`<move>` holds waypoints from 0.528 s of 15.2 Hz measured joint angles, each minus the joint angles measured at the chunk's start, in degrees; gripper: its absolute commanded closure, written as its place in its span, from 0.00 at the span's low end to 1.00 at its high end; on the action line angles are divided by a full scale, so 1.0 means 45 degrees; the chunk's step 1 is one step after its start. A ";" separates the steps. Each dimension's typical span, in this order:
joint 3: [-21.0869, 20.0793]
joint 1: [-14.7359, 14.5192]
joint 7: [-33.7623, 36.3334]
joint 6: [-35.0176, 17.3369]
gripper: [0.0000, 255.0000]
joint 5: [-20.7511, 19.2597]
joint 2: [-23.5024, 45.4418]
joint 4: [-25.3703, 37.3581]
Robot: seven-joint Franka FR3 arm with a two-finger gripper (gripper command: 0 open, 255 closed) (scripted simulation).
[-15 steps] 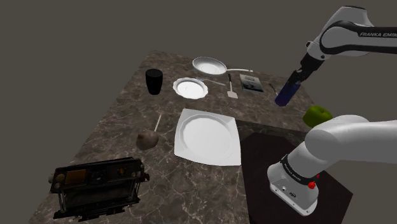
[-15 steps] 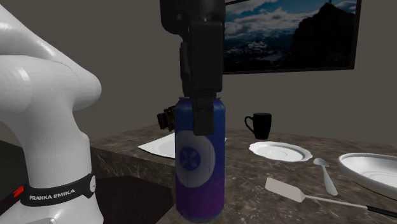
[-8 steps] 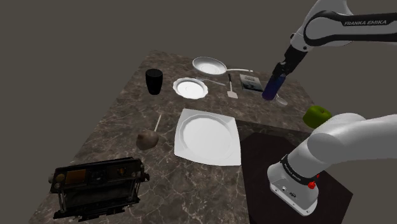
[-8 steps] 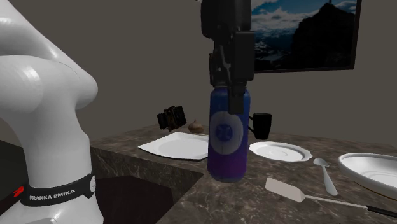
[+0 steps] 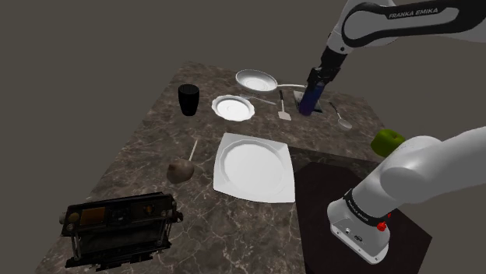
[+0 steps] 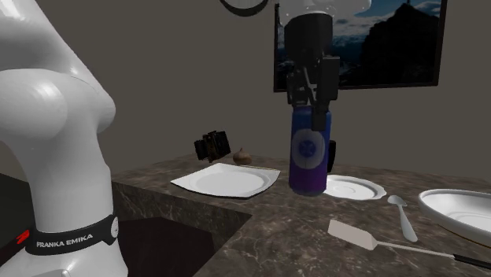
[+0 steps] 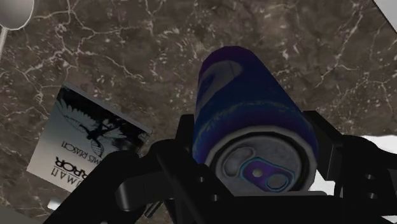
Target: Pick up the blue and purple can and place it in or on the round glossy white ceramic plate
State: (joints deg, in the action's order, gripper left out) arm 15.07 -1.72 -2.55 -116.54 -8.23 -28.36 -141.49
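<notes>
Blue-purple can (image 5: 311, 97) | pinched in jaws, clear above counter (image 5: 156, 148) near its far edge; round plate (image 5: 234, 107) apart, spatula (image 5: 284, 110) between

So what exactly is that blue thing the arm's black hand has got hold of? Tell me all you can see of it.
It is a drink can, deep blue shading to purple, with a pale round emblem on its side and a grey lid with a pull tab. It hangs upright, clasped near its top between the two fingers of the black hand, clear of the dark marbled counter and touching nothing else.
</notes>
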 measured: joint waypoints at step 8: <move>-0.1051 -0.1057 0.1430 0.0072 1.00 0.0948 0.2674 0.2643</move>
State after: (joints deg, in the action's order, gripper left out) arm 10.34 -6.48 3.88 -116.21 -3.96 -16.33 -129.60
